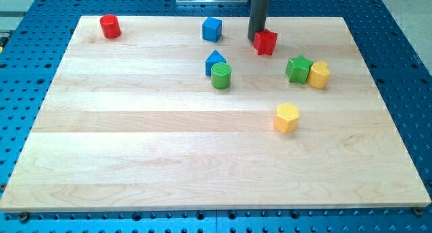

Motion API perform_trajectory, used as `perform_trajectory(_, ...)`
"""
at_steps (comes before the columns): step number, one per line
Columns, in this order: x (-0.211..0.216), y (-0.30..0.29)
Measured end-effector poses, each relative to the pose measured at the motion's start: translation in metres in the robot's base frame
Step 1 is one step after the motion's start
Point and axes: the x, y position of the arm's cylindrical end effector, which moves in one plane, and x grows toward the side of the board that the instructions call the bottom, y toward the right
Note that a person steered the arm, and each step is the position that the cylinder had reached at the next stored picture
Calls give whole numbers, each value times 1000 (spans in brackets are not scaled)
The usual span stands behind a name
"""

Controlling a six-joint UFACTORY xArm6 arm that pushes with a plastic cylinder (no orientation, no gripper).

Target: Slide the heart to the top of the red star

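Observation:
The yellow heart (287,117) lies on the wooden board right of centre, a little below and right of the red star (266,42). The red star sits near the board's top edge. My tip (254,38) stands at the star's upper left side, touching it or nearly so. The heart is a short way from the tip, to the right and a little toward the view's bottom.
A green star (298,69) sits between the red star and the heart, and a yellow hexagon lies lower down. A blue cube (212,29), a blue triangle (215,61), a green cylinder (221,75) and a red cylinder (110,26) lie to the left.

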Motion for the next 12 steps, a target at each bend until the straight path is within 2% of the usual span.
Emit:
perform_trajectory(2,13,19)
perform_trajectory(3,60,47)
perform_trajectory(4,85,50)
perform_trajectory(5,81,64)
perform_trajectory(6,82,105)
perform_trajectory(8,104,167)
perform_trajectory(10,156,151)
perform_trajectory(11,157,119)
perform_trajectory(12,138,110)
